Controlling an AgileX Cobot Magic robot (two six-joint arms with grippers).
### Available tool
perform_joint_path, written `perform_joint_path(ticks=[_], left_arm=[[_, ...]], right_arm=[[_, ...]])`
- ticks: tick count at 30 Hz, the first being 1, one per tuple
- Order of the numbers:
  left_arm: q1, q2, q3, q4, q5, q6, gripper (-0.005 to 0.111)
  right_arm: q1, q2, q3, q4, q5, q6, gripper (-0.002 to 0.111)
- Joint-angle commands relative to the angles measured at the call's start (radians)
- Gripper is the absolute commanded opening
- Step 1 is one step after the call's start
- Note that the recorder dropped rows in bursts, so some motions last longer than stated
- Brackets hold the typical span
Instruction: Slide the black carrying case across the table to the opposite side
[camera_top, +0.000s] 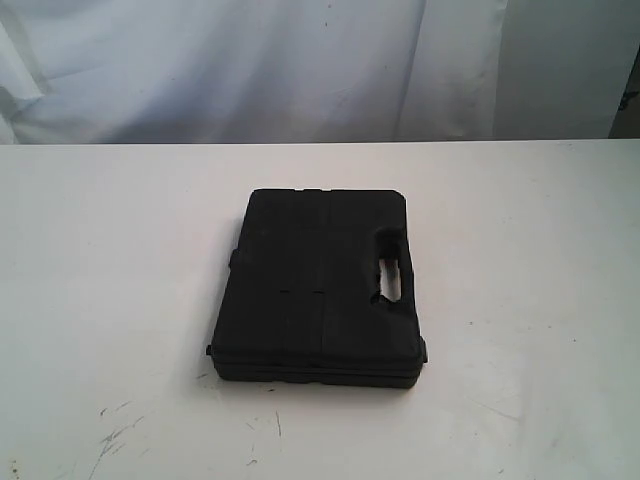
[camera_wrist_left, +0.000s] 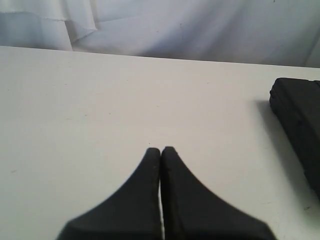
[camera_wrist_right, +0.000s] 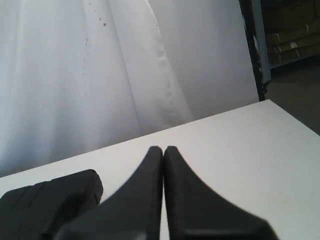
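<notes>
In the exterior view, the black carrying case (camera_top: 320, 290) lies flat and closed on the white table (camera_top: 100, 250). Its long axis runs from the near edge toward the far one, and its handle cut-out (camera_top: 390, 270) is on its right flank. What it holds is hidden. Neither of my arms shows here.

In the left wrist view, my left gripper (camera_wrist_left: 160, 150) has its jaws pressed together on nothing, over bare table (camera_wrist_left: 100, 100). Only one end of the case (camera_wrist_left: 297, 125) shows, well apart from my fingertips and off to one side.

In the right wrist view, my right gripper (camera_wrist_right: 163, 149) is likewise closed and empty. A corner of the case (camera_wrist_right: 50, 200) sits near it on the table (camera_wrist_right: 240, 145), with a white curtain (camera_wrist_right: 75, 75) beyond. I judge my right arm the nearer one, on the handle flank, so a push would likely start there, across the case's short axis.
</notes>
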Motion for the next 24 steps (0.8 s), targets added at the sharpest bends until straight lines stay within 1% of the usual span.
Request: perform_joint_path(ticks=[1,4,9,11,15,18,24], left_arm=[[-0.006,-0.004,0.005,0.001,-0.005,-0.005,0.000],[-0.006,-0.004,0.005,0.001,-0.005,-0.005,0.000],[-0.006,-0.004,0.005,0.001,-0.005,-0.005,0.000],[-0.006,-0.004,0.005,0.001,-0.005,-0.005,0.000],[-0.006,-0.004,0.005,0.001,-0.005,-0.005,0.000],[-0.006,-0.004,0.005,0.001,-0.005,-0.005,0.000],[-0.006,-0.004,0.005,0.001,-0.005,-0.005,0.000]], right_arm=[[-0.005,-0.003,0.004,0.015,-0.030,0.006,0.000],[-0.005,-0.003,0.004,-0.009,-0.054,-0.002,0.000],[-0.005,-0.003,0.004,-0.011,-0.235,0.009,0.000],[-0.005,-0.003,0.004,-0.009,-0.260,0.029,0.000],[-0.005,-0.003,-0.075,-0.009,-0.246,0.029,0.000],[-0.005,0.009,-0.166,-0.009,-0.186,0.023,0.000],[-0.005,0.200,-0.368,-0.009,-0.065,0.023,0.000]])
